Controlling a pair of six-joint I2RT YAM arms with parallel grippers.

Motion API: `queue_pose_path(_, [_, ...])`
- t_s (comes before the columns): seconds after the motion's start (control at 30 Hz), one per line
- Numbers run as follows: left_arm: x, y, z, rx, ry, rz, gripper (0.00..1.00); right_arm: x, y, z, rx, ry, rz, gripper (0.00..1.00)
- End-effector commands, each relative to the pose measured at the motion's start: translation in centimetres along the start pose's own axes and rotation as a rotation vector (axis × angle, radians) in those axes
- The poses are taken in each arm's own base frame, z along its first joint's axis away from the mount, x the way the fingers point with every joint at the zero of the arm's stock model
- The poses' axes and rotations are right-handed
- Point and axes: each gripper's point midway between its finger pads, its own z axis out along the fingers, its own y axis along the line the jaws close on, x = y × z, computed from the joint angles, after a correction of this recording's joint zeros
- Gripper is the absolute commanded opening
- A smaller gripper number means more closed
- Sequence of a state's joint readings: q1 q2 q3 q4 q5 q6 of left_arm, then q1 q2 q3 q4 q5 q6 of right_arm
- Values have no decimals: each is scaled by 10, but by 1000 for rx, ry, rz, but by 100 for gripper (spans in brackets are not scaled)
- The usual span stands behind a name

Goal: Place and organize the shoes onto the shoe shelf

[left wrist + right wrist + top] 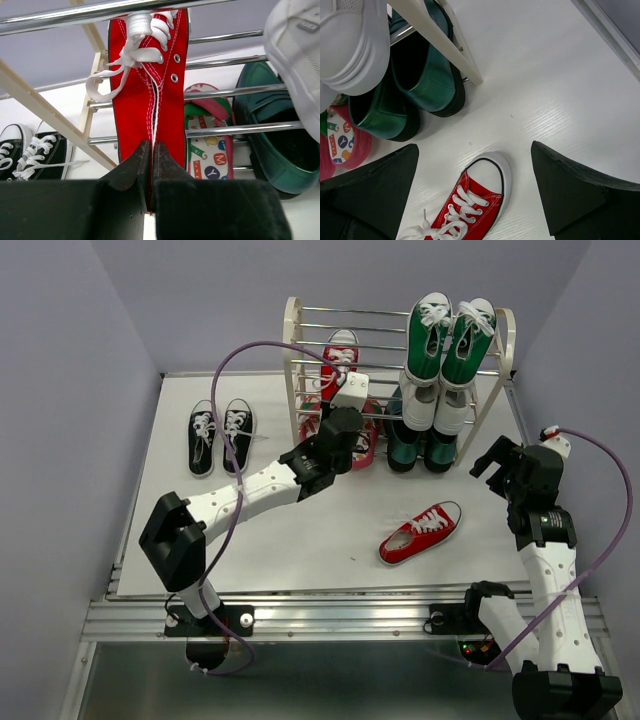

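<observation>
- The held red sneaker (150, 75) is bright red canvas with white laces, white stitching, silver eyelets and a thin black edge line. It lies toe-away across the silver rods in the left half of the shoe shelf (292, 340).
- The left gripper (151, 147) has its jaws pressed nearly together, pinching this sneaker's heel.
- The second red sneaker (420, 532) lies on the white table (300, 540), well apart from the shelf. It has a white toe cap and sole.
- The right gripper (474, 149) hangs above that sneaker's toe with its jaws spread wide, holding nothing.
- The black-white sneakers (221, 434) sit side by side on the table, left of the shelf.
- The flip-flops (210, 145) rest beneath the rods, low in the shelf, just beside the dark green boots (270, 150).
- The green-and-white sneakers (448, 335) stand on the shelf above the boots.
- The only readable writing is single letters printed on the flip-flop footbed, an M and a Y among them; no brand can be read.
- Only the left wrist view shows the heel grip; the top view alone takes in all the shoes.
</observation>
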State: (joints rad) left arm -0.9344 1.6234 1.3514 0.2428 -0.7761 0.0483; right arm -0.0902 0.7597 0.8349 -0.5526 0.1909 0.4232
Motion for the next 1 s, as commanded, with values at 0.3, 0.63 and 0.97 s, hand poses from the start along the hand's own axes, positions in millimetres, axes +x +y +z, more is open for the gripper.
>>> queue_pose_path(0.3, [-67,39,27,-86,-164,-120,0,-9,6,0,-24,-36,9,100])
queue_pose_path(0.63, [-62,53,43,-98,-169,-101,0,-10,7,-1,-26,-40,9,100])
queue_pose_path(0.97, [-55,53,53,-74,-160,-97,0,-10,6,-1,-26,-43,8,100])
